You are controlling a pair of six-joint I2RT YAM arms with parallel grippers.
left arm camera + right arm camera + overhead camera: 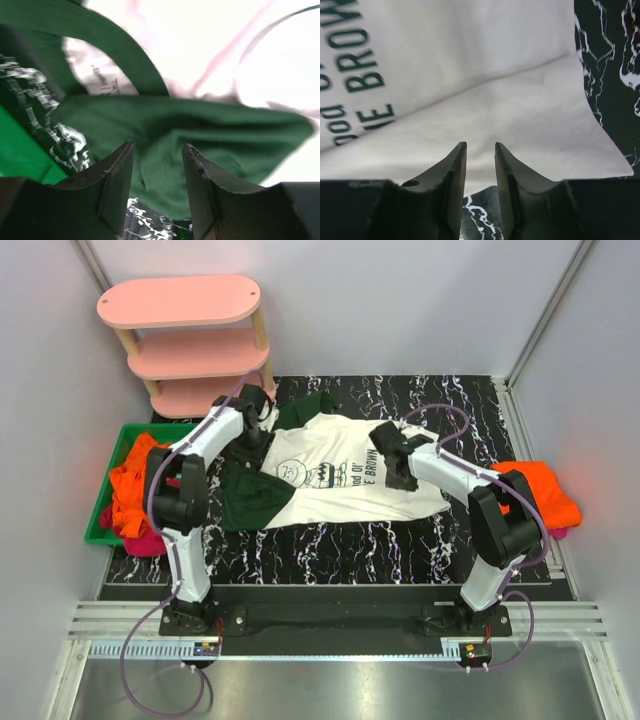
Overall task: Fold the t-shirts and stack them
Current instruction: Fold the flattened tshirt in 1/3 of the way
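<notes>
Left gripper (158, 145): fingers spread, nothing pinched, a rumpled green sleeve (175, 125) lying just past the tips and across the gap. Right gripper (480, 144): fingers a little apart, not pinching, tips at the hem of the white t-shirt (495, 100), with bare table showing in the gap. The right wrist view reads the green lettering (360, 75) at 10 o'clock. Only the left wrist view shows the neck label inside the collar, blurred. The top view alone gives the layout. The white t-shirt is spread flat mid-table (400, 540), face print up, left gripper at its 10 o'clock corner, right gripper at its 3 o'clock edge. A green bin (125, 435) at 9 o'clock holds orange t-shirts (135, 490) and a magenta one (150, 540). Another orange pile (545, 490) lies at 3 o'clock. Pink shelf (190, 340) at 11 o'clock.
</notes>
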